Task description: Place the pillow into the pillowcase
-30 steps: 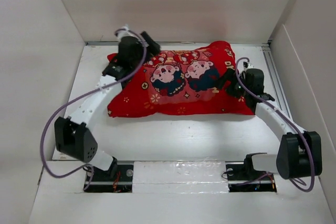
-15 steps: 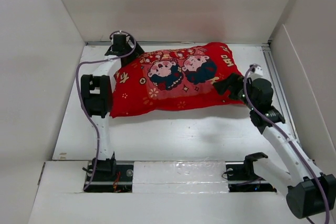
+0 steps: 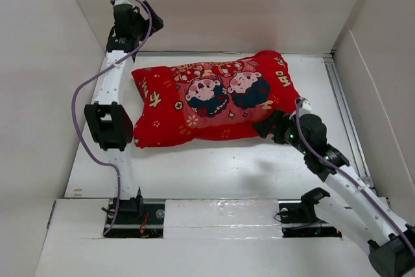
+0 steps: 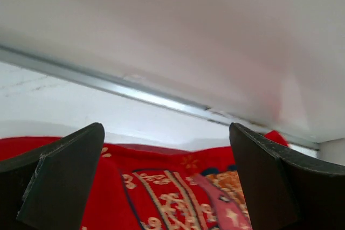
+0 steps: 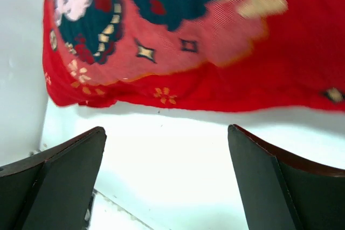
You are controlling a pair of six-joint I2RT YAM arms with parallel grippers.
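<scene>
Left of the pillowcase (image 3: 214, 102), left arm (image 3: 109, 95) upright; right arm (image 3: 350, 183) low, near-right.

Bright, even overhead light; soft shadow beneath the red printed fabric pillowcase (image 3: 214, 105) on the white tabletop (image 3: 227, 167); wrist views blurred.

Gold characters (image 3: 154, 99) on the pillowcase (image 3: 165, 124) are too small to read.
</scene>
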